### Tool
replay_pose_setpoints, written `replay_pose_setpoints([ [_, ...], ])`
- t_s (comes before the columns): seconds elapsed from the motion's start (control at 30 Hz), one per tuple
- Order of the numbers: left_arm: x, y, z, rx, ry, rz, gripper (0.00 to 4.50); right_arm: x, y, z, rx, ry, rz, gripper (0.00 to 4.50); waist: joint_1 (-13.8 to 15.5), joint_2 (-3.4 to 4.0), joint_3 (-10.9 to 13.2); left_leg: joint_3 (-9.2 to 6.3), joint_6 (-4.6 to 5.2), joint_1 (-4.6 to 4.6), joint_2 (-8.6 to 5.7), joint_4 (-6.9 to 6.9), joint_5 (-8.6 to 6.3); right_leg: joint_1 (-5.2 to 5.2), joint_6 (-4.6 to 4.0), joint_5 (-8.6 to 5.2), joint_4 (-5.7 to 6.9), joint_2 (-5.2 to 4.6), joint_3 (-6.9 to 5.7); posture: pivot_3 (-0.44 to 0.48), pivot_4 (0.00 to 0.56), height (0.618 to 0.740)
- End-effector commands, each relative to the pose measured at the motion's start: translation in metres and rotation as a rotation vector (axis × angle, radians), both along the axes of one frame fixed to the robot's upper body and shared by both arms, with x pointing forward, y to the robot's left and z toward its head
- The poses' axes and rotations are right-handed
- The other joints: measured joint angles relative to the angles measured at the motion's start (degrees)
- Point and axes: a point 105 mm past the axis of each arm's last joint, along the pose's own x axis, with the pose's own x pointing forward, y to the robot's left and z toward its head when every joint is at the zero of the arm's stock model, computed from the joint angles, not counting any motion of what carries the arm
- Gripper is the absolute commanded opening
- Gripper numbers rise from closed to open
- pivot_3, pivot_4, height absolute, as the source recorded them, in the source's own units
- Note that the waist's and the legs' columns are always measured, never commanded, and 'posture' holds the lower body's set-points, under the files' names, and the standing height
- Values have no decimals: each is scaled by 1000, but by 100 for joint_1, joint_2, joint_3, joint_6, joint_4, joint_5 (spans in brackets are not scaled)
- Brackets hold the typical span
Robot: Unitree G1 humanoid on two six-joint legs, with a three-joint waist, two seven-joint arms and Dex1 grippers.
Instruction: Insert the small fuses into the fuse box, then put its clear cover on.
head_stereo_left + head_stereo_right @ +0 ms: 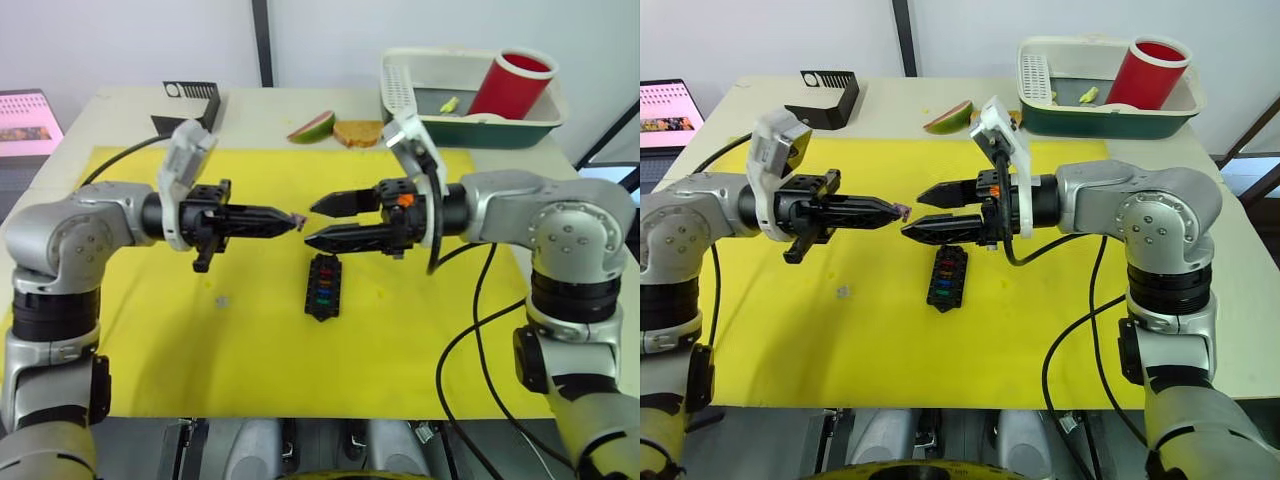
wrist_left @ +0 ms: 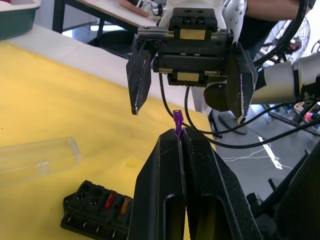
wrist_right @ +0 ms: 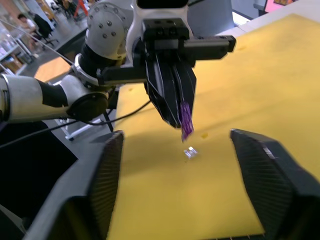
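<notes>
Left gripper [image 1: 290, 220] clamped on a purple fuse [image 2: 178, 120], held above the fuse box [image 1: 323, 286]. Right gripper [image 1: 318, 222] wide, empty, facing it tip to tip. Fuse box holds blue, green, orange and red fuses; remaining slots hard to read. Clear cover [image 2: 37, 156] lies beside the box on the yellow mat [image 1: 420, 340]. Both arms level over the table [image 1: 120, 105].

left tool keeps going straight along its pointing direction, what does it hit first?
Most likely the right tool. The left tool, shut on the purple fuse, points at the gap of the right tool's open jaws; the fuse tip would enter first. Depth alignment looks close, not certain.
</notes>
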Motion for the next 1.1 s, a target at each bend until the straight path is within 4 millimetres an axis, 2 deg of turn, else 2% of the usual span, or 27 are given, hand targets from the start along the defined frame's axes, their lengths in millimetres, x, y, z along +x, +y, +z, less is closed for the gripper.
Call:
replay_pose_setpoints([
  [0.03, -4, 0, 9, 2, -61, -17, 0, -4, 2, 14, 36, -42, 17, 1902, -2, 0, 0, 0, 0, 0, 0, 0, 0, 0, 0, 0, 0, 0, 0, 0, 150, 740],
  [0.73, -4, 3, 5, 5, -61, -8, 0, -6, 7, 11, 26, -44, 26, 1902, -3, 0, 0, 0, 0, 0, 0, 0, 0, 0, 0, 0, -1, 0, 0, 0, 150, 740],
  [0.83, -4, 2, 5, 6, -61, -7, 0, -6, 9, 10, 23, -45, 29, 1093, -3, 0, 0, -1, 0, 0, 0, 0, 0, 0, 0, 0, -1, 0, 0, 0, 150, 740],
  [0.9, -4, 2, 5, 7, -61, -7, 0, -7, 9, 10, 23, -44, 31, 99, -3, 0, 0, 0, 0, 0, 0, 0, 0, 0, 0, 0, -1, 0, 0, 0, 150, 740],
  [1.1, -3, 1, 4, 8, -59, -3, 0, -8, 12, 7, 15, -44, 39, 41, -2, 0, 0, -1, 0, 0, 0, -1, 0, 0, 0, 0, -1, 0, 0, 0, 150, 740],
])
